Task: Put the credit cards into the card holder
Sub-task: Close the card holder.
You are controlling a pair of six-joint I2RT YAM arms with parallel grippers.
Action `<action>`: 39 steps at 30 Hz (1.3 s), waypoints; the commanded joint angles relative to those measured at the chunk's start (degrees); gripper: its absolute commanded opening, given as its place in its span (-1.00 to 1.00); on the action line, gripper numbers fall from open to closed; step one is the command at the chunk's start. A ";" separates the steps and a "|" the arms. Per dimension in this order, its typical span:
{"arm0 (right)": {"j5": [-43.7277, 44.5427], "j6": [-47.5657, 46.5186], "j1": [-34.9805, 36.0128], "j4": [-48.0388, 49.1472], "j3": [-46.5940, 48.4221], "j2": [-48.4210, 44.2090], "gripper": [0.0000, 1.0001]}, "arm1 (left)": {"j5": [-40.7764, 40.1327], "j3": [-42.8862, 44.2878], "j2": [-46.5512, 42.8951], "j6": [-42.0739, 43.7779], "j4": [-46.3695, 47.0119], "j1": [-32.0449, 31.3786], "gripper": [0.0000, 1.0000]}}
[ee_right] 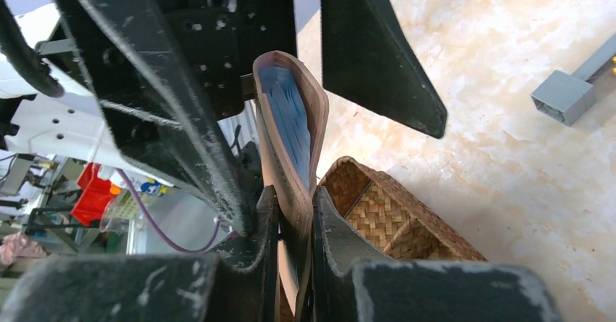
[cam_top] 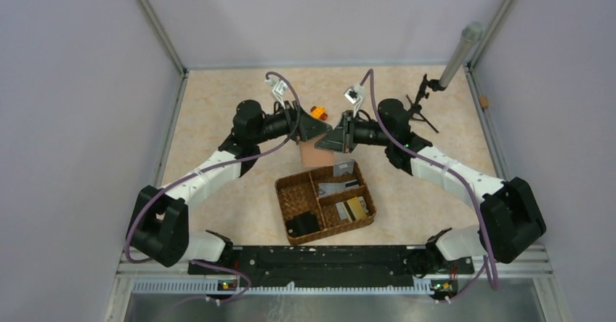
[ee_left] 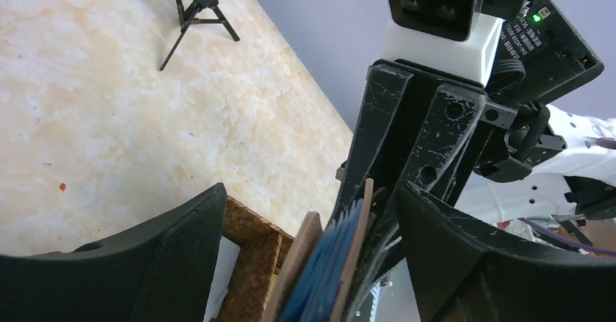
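— Who has the card holder (ee_right: 290,111)?
— The right gripper (ee_right: 294,202). Its two fingers are pinched on one edge of the brown holder. The holder stands on edge in the air, its two flaps slightly parted so the blue lining shows between them.

— And the left gripper (ee_left: 311,191)?
— Its jaws are spread wide, one finger on each side of the holder. The left wrist view shows a clear gap on one side. On the other side I can't tell whether the finger touches the leather.

— Where is that over the table (cam_top: 218,118)?
— In the middle, where the two arms meet nose to nose, just past the far rim of the woven basket (cam_top: 284,209).

— The credit cards (cam_top: 347,207)?
— They lie in the basket's right-hand compartments: a grey one in the farther section, and a gold one beside another grey one in the nearer section. From above I see no card in either gripper.

— Anything else in the basket?
— A black block (cam_top: 301,224) sits in the near left compartment.
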 commanded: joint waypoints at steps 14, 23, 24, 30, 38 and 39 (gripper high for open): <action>-0.58 -3.88 -6.38 -3.72 1.23 -6.18 -1.00 | -1.46 -0.61 -10.98 18.35 -21.13 0.02 0.97; -2.28 1.50 -6.38 1.28 1.27 -5.58 -1.00 | -2.43 -0.82 -6.00 14.24 -16.35 -6.28 0.55; -1.61 1.42 -6.38 0.65 1.38 -5.69 -0.99 | -1.89 -1.55 -5.88 12.79 -13.18 -6.34 0.34; 3.23 -0.02 -6.47 -3.80 1.66 -7.37 -0.03 | -1.61 -5.44 -5.20 7.53 -5.12 -6.32 -0.63; 15.16 -8.46 -7.70 -17.02 6.03 -10.74 0.26 | 2.30 -5.81 -3.82 6.09 -1.93 -6.34 -0.83; 15.84 -9.67 -7.70 -18.70 6.86 -10.73 0.24 | 2.47 -5.71 -3.78 6.18 -2.09 -6.36 -0.82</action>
